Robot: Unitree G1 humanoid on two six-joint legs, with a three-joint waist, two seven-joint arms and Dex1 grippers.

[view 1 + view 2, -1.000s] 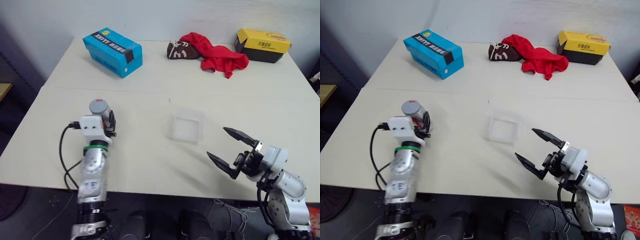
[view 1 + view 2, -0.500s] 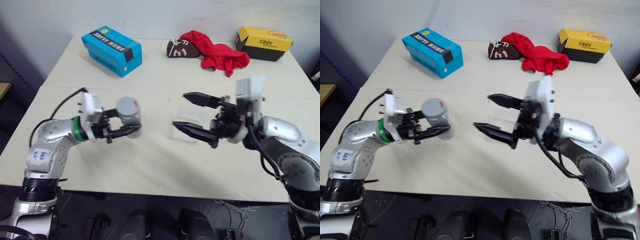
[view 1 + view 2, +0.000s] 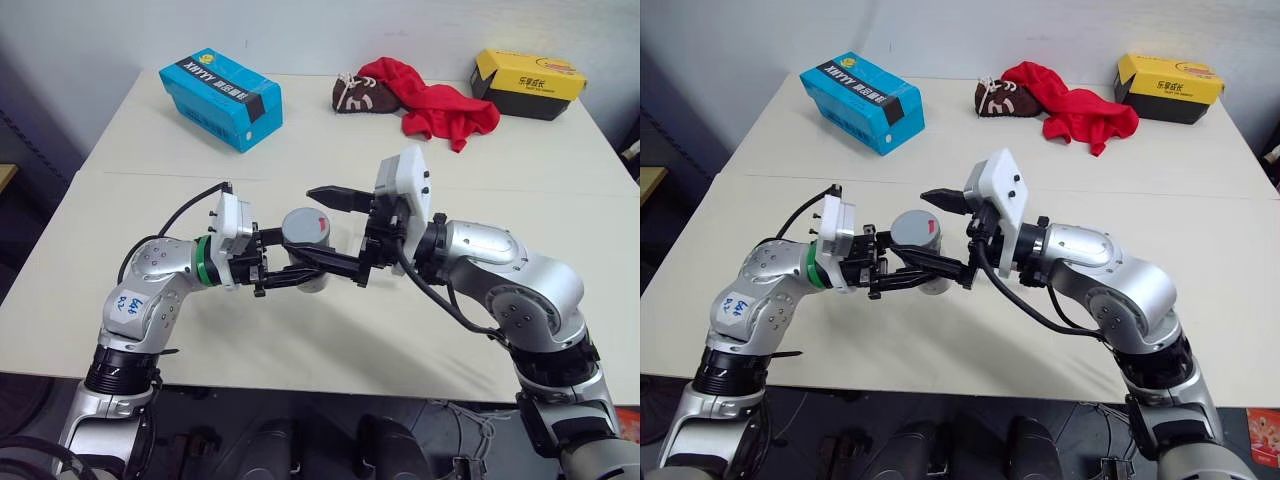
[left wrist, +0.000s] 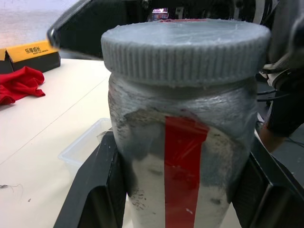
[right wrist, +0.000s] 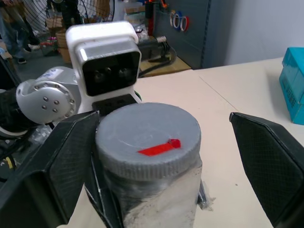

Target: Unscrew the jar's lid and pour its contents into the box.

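Observation:
My left gripper (image 3: 298, 258) is shut on the jar (image 3: 305, 250), a cloudy clear cylinder with a red stripe (image 4: 183, 161), and holds it upright above the table's middle. The grey ribbed lid (image 5: 147, 137), with its red mark, sits on the jar. From the other side my right gripper (image 3: 312, 233) stands open, with one black finger on each side of the lid; one is close to it and the other well apart. The contents are hidden behind the cloudy wall. The box (image 4: 85, 145), a clear shallow tray, lies on the table to the right of the jar.
At the table's back stand a blue carton (image 3: 222, 95) on the left and a yellow-and-black box (image 3: 527, 85) on the right. A red cloth (image 3: 435, 105) and a brown item (image 3: 355, 97) lie between them. The table's front edge (image 3: 330, 372) runs below both arms.
Both arms rose and swung toward each other. My left gripper turned rightward and carried the jar off the table. My open right gripper came in around the lid.

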